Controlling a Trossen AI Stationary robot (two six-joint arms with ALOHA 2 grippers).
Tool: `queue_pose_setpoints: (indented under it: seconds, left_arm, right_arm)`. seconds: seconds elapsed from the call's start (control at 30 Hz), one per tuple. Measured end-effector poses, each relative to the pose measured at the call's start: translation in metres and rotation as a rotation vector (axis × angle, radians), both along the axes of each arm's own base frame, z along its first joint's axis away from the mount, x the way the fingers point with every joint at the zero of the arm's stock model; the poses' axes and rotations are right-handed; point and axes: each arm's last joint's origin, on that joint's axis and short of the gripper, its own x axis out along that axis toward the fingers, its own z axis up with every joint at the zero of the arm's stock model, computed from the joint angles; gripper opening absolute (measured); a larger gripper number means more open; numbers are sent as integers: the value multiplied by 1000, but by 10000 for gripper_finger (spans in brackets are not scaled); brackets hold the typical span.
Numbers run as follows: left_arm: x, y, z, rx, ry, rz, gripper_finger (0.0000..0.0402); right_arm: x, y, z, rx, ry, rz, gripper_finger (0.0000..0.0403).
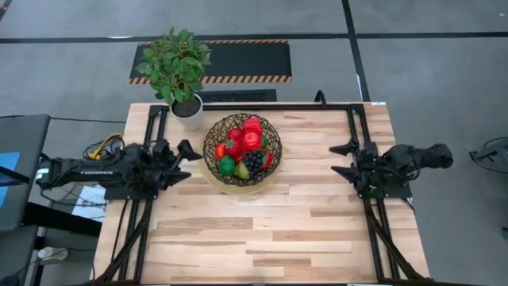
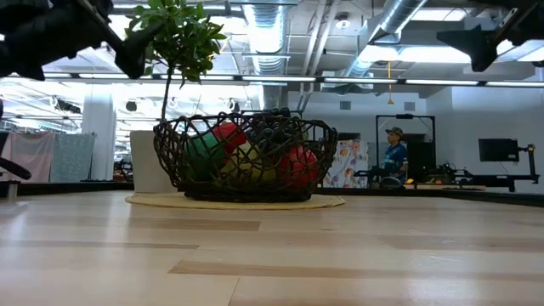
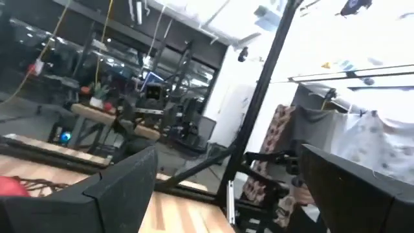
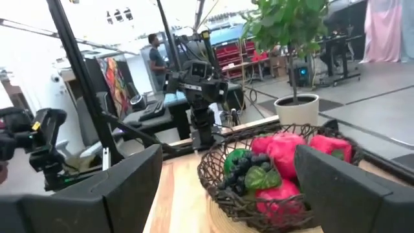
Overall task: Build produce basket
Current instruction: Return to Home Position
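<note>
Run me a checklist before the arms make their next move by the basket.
1. Empty left gripper, fingers open: ok.
2. Empty right gripper, fingers open: ok.
3. Both grippers apart from the basket: ok.
4. All produce inside the basket, none loose on the table: ok.
5. Basket upright on its tan base: ok.
6. The grapes on top of the pile seated firmly: cannot tell.
</note>
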Motion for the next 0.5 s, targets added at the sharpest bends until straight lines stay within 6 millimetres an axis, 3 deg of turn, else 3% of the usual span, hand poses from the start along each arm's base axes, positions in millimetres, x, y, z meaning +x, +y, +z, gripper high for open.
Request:
queue_pose_setpoints:
  seconds: [0.17, 0.5]
  left_arm:
    - [-6, 11, 0, -30, 46, 81, 359]
    - [-11, 16, -17, -14, 196, 265, 359]
  right_arm:
    - [-7, -4, 12, -24, 17, -25, 368]
    - [-2, -5, -2, -40, 96, -37, 368]
